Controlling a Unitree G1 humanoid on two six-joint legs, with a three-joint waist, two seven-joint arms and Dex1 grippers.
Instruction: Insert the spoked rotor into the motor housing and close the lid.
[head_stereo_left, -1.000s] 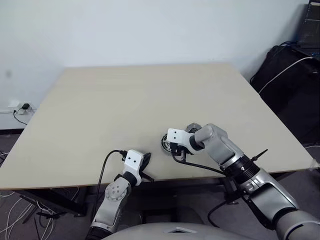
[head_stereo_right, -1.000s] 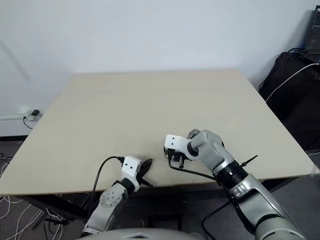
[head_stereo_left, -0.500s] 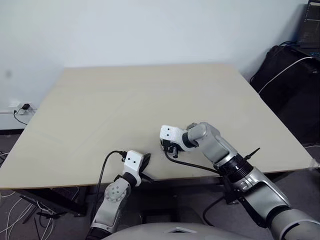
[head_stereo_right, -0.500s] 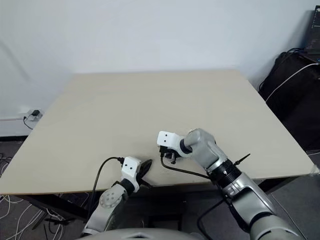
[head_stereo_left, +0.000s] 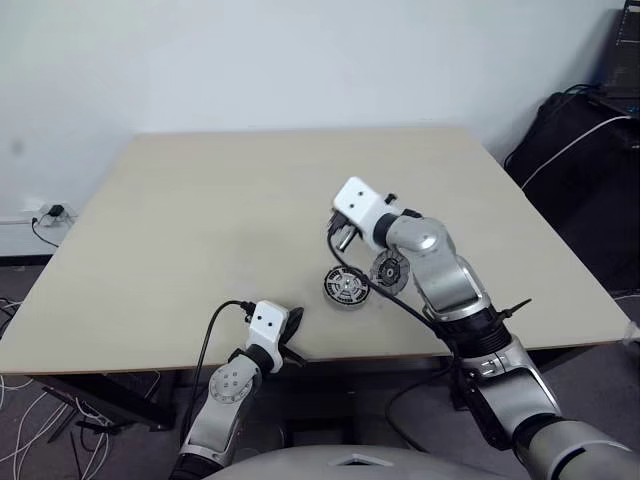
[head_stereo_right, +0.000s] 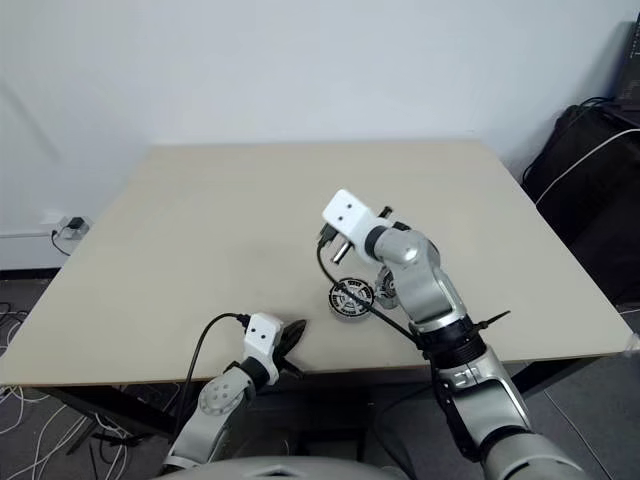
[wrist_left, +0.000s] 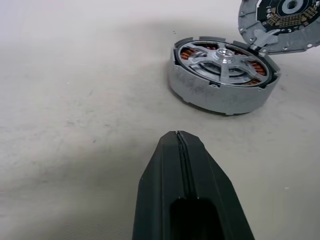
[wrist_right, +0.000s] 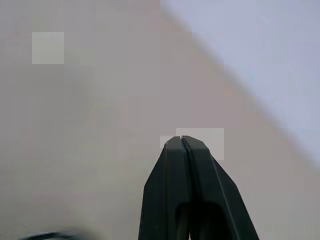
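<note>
On the table (head_stereo_left: 200, 220), near its front edge, the housing (head_stereo_left: 347, 287) is seen lying flat, with the rotor (wrist_left: 223, 57) seated inside it: in the left wrist view the silver spokes and hub are seen within the grey wall, and copper windings are visible between the spokes. Just beside the housing, on its right, the lid (head_stereo_left: 390, 271) is seen; in the left wrist view it is shown tilted, its dark inner face turned toward the camera and its lower rim touching or nearly touching the housing's rim. The housing is thus not covered by the lid. The right gripper (head_stereo_left: 341, 238) is held above the table, behind the housing and well clear of it, and nothing is carried in it; in the right wrist view its two black fingers (wrist_right: 172, 175) are pressed together, with bare tabletop and wall seen beyond them. The left gripper (head_stereo_left: 293, 322) is placed low at the table's front edge, left of the housing and apart from it; its fingers (wrist_left: 172, 170) are likewise closed flat against each other, are empty, and are pointed toward the housing. A cable is seen hanging from the right arm in front of the lid.
</note>
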